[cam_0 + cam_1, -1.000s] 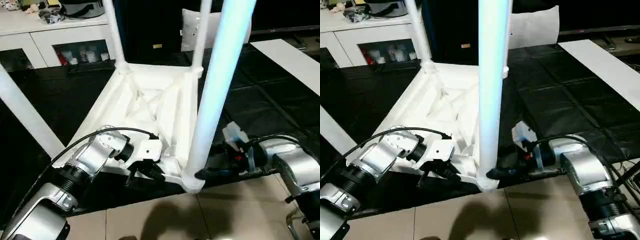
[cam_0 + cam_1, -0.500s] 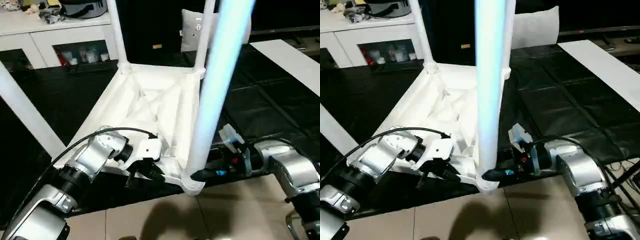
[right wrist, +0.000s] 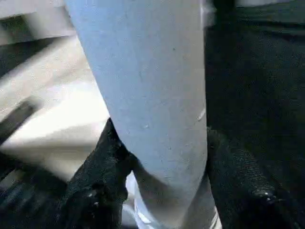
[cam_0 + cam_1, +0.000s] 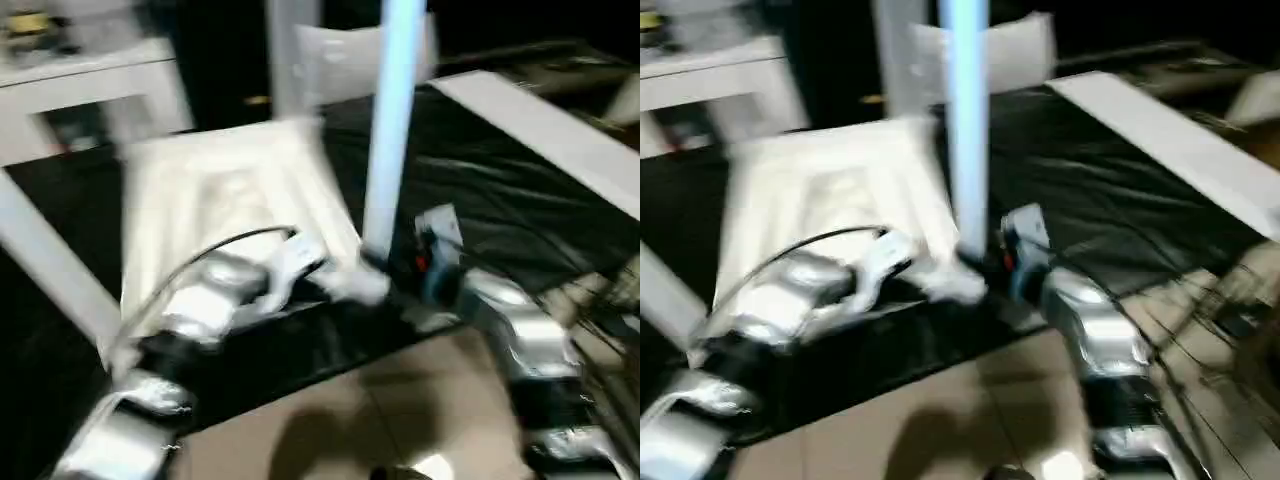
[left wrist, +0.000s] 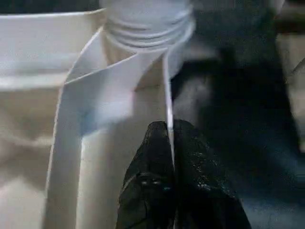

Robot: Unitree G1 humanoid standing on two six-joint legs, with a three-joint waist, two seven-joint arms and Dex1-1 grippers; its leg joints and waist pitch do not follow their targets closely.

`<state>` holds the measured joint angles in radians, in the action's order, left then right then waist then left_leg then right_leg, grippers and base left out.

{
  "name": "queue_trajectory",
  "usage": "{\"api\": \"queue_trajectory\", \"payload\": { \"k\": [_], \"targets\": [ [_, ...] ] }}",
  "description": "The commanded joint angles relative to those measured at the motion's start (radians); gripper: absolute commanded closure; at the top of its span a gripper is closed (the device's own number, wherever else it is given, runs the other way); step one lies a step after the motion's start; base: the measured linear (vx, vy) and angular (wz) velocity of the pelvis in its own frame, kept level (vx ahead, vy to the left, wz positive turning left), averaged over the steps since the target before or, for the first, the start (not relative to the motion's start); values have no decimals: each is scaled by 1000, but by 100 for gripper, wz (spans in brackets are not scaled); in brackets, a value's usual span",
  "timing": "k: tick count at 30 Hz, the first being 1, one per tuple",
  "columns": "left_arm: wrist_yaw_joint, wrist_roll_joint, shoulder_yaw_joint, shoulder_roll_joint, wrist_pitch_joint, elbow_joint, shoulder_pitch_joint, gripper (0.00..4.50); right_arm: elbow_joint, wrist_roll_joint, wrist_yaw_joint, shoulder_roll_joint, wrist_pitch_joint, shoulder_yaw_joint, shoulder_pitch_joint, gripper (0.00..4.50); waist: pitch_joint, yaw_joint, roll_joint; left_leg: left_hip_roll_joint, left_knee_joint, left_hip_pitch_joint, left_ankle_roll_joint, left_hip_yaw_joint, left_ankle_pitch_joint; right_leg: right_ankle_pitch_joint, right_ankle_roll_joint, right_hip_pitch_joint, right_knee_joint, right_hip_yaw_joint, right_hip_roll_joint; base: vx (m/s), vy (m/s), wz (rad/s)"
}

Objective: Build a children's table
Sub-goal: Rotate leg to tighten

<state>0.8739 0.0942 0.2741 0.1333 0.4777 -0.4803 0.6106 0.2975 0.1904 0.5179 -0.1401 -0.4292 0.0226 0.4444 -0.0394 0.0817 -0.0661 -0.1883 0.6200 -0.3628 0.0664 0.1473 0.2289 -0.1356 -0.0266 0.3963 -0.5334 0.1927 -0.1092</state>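
A black-covered table carries the upturned tabletop (image 4: 215,205), ribbed underside up, with a white cabinet (image 4: 90,95) behind. At its near corner socket (image 5: 145,26) stands a leg (image 4: 392,130); three more rise from the other corners. The right gripper (image 3: 164,164) clasps this leg low down, a finger (image 3: 102,171) on each side. The left gripper (image 5: 171,138) is pinched tight on a thin rib (image 5: 167,95) of the tabletop beside the socket — steadying it. Seating the leg well likely means keeping it upright and turning without tilting. Nothing here holds contents — the cabinet's shelves are too blurred to read.
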Motion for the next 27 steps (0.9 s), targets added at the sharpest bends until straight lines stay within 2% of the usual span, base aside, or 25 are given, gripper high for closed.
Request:
{"api": "queue_trajectory", "payload": {
  "k": [1,2,3,4,5,6,7,8,10,12,13,15,19,20,21,22,23,24,25,27],
  "targets": [
    [4,-64,28,-61,-15,16,8,450,62,-14,-43,61,15,-73,27,248,61,-6,5,-32,-80,-13,-49,-25,291,-490,-24,-65,85,-42,-65,0,0,0],
    [4,-64,28,-61,-15,16,8,450,62,-14,-43,61,15,-73,27,248,60,-8,7,-26,-77,-6,-60,-19,280,-483,-51,-57,87,-44,-65,0,0,0],
    [-11,-48,30,-65,-19,14,10,450,63,-47,-39,68,53,-91,33,248,59,-11,13,-19,-74,-11,-71,-14,263,-499,-58,-58,85,-44,-64,0,0,0],
    [-15,-36,32,-68,-14,16,9,450,60,-52,-36,82,53,-77,33,248,57,-15,13,-18,-73,-12,-73,-13,253,-509,-56,-58,86,-44,-63,0,0,0],
    [-17,-27,33,-67,-11,19,7,450,52,-49,-33,91,43,-62,30,248,57,-21,11,-19,-72,-8,-77,-12,242,-520,-53,-55,86,-45,-64,0,0,0],
    [-25,-11,35,-63,-7,22,3,450,35,-41,-29,91,39,-50,21,195,58,-24,9,-25,-75,-9,-79,-14,231,-508,-54,-58,82,-47,-62,0,0,0],
    [-26,-10,36,-62,-8,21,2,450,33,-40,-27,89,40,-51,19,195,59,-26,13,-28,-77,-12,-80,-16,222,-492,-55,-61,78,-48,-62,0,0,0],
    [-28,-4,38,-56,-13,20,1,450,22,-35,-19,78,42,-54,11,182,61,-31,9,-35,-80,-14,-82,-20,206,-450,-64,-64,69,-51,-63,0,0,0],
    [-32,4,40,-48,-22,18,-1,450,5,-26,-5,60,47,-58,-2,179,64,-35,9,-39,-80,-15,-90,-20,183,-393,-83,-65,61,-57,-64,0,0,0],
    [-11,6,52,-12,-66,9,-5,450,-41,11,71,-1,67,-55,-37,148,65,-47,11,-40,-80,-13,-100,-17,167,-362,-96,-66,56,-61,-65,0,0,0],
    [-11,6,52,-12,-66,9,-5,450,-41,11,71,-1,67,-55,-37,140,66,-51,11,-39,-79,-14,-103,-18,159,-353,-96,-69,55,-61,-65,0,0,0],
    [43,8,66,28,-110,3,-9,450,-92,46,202,-78,75,-53,-67,123,65,-68,11,-39,-78,-12,-118,-11,144,-345,-98,-66,53,-64,-65,0,0,0],
    [135,20,93,78,-176,-3,-16,450,-137,72,333,-158,73,-36,-89,92,66,-94,10,-41,-78,-8,-119,-11,126,-355,-91,-66,55,-64,-65,0,0,0],
    [135,20,93,78,-176,-3,-16,450,-137,72,333,-158,73,-36,-89,85,67,-95,10,-42,-78,-9,-117,-11,122,-348,-92,-66,51,-66,-64,0,0,0],
    [247,21,133,137,-258,-8,-21,450,-148,104,451,-252,71,-27,-93,72,66,-99,6,-43,-80,-6,-116,-12,126,-346,-94,-65,50,-66,-63,0,0,0],
    [247,21,133,137,-258,-8,-21,450,-148,104,451,-252,71,-27,-93,59,68,-104,6,-44,-79,-5,-119,-14,128,-343,-94,-66,50,-65,-64,0,0,0],
    [278,17,144,152,-275,-7,-22,450,-144,104,477,-277,77,-30,-91,49,67,-109,5,-48,-80,-4,-119,-12,123,-326,-98,-63,46,-71,-63,0,0,0],
    [346,16,174,188,-319,-7,-21,450,-132,100,547,-341,74,-51,-83,45,68,-118,4,-48,-80,-1,-117,-11,125,-323,-103,-62,45,-71,-62,0,0,0],
    [363,22,187,200,-335,-11,-18,450,-131,99,582,-364,78,-64,-82,39,68,-125,9,-47,-81,0,-115,-9,129,-320,-110,-62,43,-74,-63,0,0,0],
    [378,31,199,210,-351,-18,-14,450,-130,96,619,-385,88,-78,-81,28,65,-130,10,-47,-82,-3,-114,-7,127,-326,-112,-64,42,-77,-63,0,0,0]
  ]
}}
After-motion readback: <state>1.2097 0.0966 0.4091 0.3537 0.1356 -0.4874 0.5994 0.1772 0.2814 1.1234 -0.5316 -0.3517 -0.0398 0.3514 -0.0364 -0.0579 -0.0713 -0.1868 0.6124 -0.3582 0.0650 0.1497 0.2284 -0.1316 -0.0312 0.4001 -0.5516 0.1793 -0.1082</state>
